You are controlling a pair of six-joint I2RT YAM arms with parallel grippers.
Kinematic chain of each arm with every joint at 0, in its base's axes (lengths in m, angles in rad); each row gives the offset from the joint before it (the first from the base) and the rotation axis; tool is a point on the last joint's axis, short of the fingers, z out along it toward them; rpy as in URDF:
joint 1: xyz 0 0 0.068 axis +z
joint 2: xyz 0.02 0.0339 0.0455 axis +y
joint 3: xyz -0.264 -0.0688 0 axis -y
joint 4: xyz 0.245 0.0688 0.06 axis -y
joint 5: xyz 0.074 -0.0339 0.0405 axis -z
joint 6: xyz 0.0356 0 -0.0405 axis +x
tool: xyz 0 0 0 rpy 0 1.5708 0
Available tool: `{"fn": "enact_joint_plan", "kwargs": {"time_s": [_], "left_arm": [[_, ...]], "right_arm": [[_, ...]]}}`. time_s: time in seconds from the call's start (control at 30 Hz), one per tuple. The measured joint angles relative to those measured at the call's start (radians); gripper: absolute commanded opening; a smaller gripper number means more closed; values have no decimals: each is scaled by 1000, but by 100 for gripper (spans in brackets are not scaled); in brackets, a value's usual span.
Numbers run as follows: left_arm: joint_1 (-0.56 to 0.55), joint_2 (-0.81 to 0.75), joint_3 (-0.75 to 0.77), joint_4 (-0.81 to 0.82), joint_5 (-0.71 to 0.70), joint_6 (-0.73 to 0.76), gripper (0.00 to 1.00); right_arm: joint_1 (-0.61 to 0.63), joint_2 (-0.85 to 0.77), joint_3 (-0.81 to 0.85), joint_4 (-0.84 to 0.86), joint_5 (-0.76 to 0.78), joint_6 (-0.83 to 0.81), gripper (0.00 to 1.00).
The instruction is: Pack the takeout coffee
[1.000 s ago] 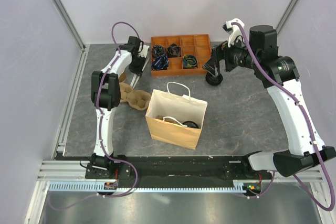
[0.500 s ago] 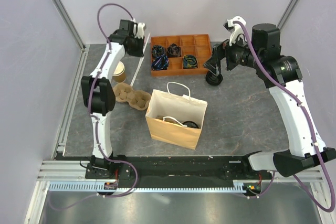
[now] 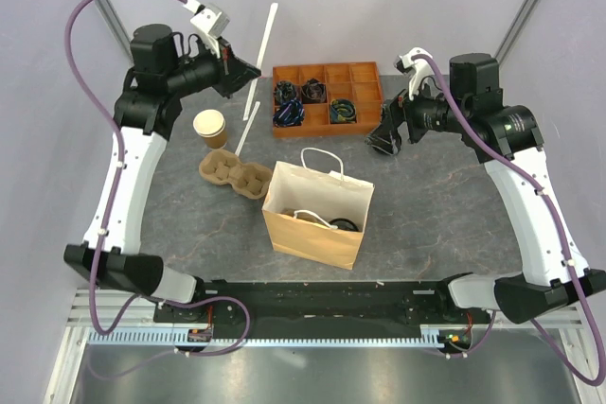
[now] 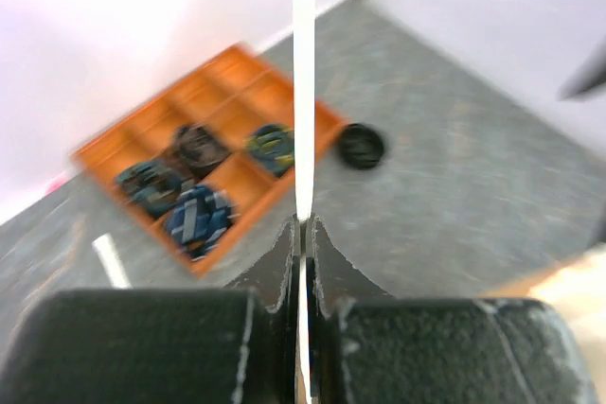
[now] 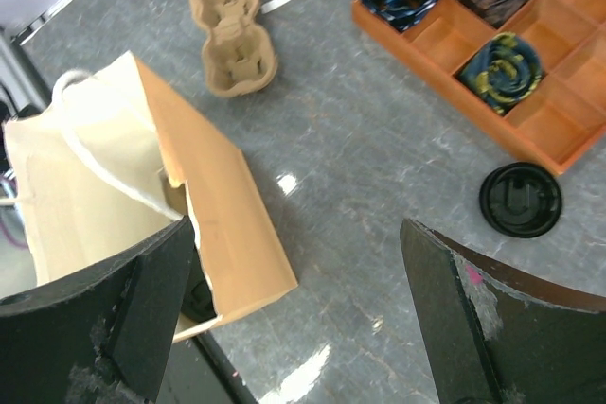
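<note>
No lidded cup shows plainly, but the takeout coffee is in view without a lid. A dark round shape [image 3: 345, 225] and a brown item lie inside the brown paper bag [image 3: 312, 224]. My left gripper [image 3: 252, 71] is raised at the back left, shut on a long white straw [image 3: 268, 30] that stands up between its fingers [image 4: 284, 253]. The lidless tan cup [image 3: 210, 127] stands on the table below it. My right gripper [image 3: 383, 130] hangs open beside the orange tray, with a loose black lid [image 5: 520, 199] on the table just to one side of it.
An orange compartment tray [image 3: 365, 73] holding coiled dark items sits at the back. A pulp cup carrier [image 3: 235, 174] lies left of the bag. A second white straw [image 3: 244, 134] lies between the cup and the tray. Grey walls close in the back and sides.
My left arm has risen from the table near the cup and swung back to the left, carrying the straw upward. The right gripper has shifted slightly and stayed open.
</note>
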Motion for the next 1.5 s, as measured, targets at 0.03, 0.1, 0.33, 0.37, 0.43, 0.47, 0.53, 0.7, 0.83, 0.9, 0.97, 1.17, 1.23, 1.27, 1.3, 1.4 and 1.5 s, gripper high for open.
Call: {"fn": "enact_joint_plan", "kwargs": {"time_s": [0.03,0.1,0.33,0.37,0.43,0.47,0.53,0.7,0.83,0.9,0.97,1.17,1.23,1.27,1.3,1.4,1.5], "left_arm": [[0,-34,-22,10,40,-4,2],[0,-88,-59,29,112,-10,2],[-16,-266,-230,85,345,-35,2],[-31,-293,-268,95,370,-37,2],[-74,-342,-339,109,408,-38,2],[-94,-356,-360,111,423,-38,2],[-148,-380,-403,129,447,-37,2],[-290,-407,-470,162,466,19,2],[-352,-397,-496,180,473,82,2],[-364,-380,-505,188,472,117,2],[-374,-359,-520,196,472,150,2],[-393,-323,-577,190,459,222,2],[-393,-320,-587,171,447,249,4],[-393,-320,-590,161,443,266,7],[-393,-319,-591,148,439,280,14],[-394,-319,-591,104,418,328,32],[-394,-319,-591,51,398,360,43]], "right_arm": [[0,-3,-6,-7,-8,-5,98],[0,-14,-21,-20,-18,-14,98],[0,-82,-88,-56,-24,-28,98],[0,-90,-92,-59,-24,-28,98],[0,-106,-99,-60,-25,-29,98],[0,-112,-103,-60,-25,-29,98],[0,-118,-107,-61,-25,-29,98],[0,-119,-116,-61,-25,-32,98],[0,-119,-117,-61,-26,-36,98],[0,-119,-119,-61,-26,-38,98],[0,-119,-119,-66,-25,-42,98],[0,-119,-119,-90,-24,-67,98],[0,-119,-119,-97,-24,-74,98],[0,-119,-119,-101,-23,-79,98],[0,-119,-119,-104,-23,-82,98],[0,-119,-119,-112,-16,-90,98],[0,-119,-119,-117,-4,-98,98]]}}
